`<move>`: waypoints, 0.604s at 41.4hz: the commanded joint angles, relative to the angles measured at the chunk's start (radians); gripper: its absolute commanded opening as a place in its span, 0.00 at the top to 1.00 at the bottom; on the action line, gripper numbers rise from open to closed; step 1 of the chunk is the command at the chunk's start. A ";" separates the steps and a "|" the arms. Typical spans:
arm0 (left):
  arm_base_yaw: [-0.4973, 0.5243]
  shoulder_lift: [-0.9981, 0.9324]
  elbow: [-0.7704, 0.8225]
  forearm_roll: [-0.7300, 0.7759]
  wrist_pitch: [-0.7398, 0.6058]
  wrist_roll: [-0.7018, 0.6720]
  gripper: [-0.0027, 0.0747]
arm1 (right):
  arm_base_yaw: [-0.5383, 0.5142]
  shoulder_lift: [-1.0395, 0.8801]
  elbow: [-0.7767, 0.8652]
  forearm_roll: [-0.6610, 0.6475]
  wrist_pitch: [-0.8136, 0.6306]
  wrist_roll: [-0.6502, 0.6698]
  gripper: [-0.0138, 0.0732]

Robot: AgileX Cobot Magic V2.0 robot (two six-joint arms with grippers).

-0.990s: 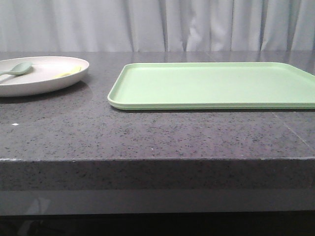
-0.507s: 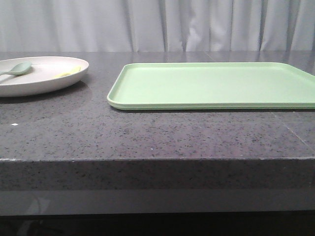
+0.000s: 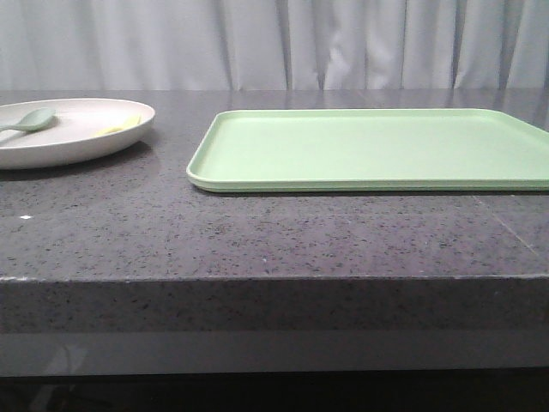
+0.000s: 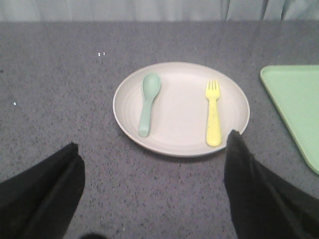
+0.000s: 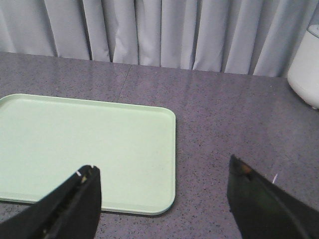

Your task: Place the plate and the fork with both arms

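Claws [image 4: 154, 191] spread, scene unchanged.

Neither arm shows in the front view. In the left wrist view the left gripper [image 4: 154, 179] hangs above the worktop with its two dark fingers [image 4: 42, 191] spread wide apart, nothing between them and neither touching anything. In the right wrist view the right gripper [image 5: 162, 201] is likewise raised over the worktop, its black fingers [image 5: 70, 209] set wide apart and empty. Only the finger ends of each are visible; wrists and arms lie outside both views.
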 commanded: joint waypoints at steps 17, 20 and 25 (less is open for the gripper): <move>0.181 0.524 -0.330 -0.102 0.151 0.135 0.24 | -0.006 0.015 -0.032 -0.012 -0.076 -0.007 0.21; 0.245 0.595 -0.368 -0.259 0.162 0.239 0.24 | -0.006 0.015 -0.032 -0.012 -0.076 -0.007 0.21; 0.331 0.709 -0.419 -0.482 0.164 0.375 0.24 | -0.006 0.015 -0.032 -0.012 -0.076 -0.007 0.21</move>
